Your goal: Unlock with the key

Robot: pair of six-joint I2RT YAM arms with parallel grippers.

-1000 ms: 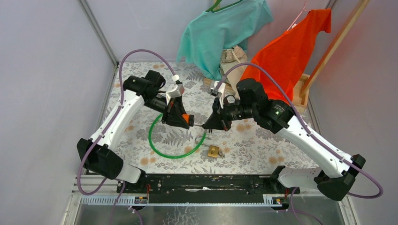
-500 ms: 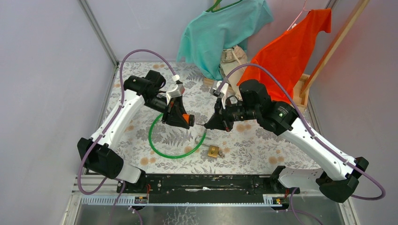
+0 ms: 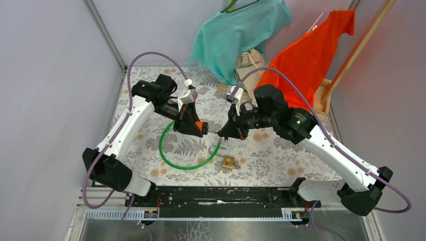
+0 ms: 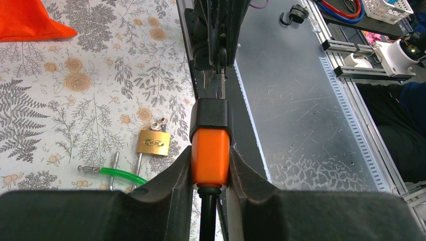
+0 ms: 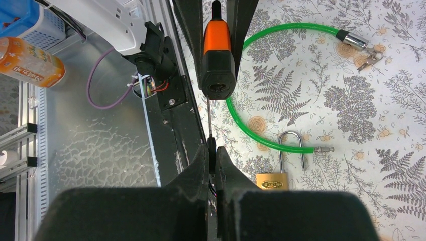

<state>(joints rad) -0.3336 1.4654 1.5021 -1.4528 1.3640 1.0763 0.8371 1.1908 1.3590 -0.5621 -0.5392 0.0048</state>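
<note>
Key is pinched in my right tool, which is closed tight on the bow. The blade points straight at the black face of the orange lock. My left tool is narrow and clamped on the lock body, above the mid-worktop. Key and lock axes lie nearly in one line, running left-right. The tip is at the face, looks a bit off the keyhole, and I can't tell if it's in. The right arm would do the push, I think. Green cable loops underneath. Brass padlock lies toward the near edge, shackle to the left. Nothing is between the tip and the lock.
</note>
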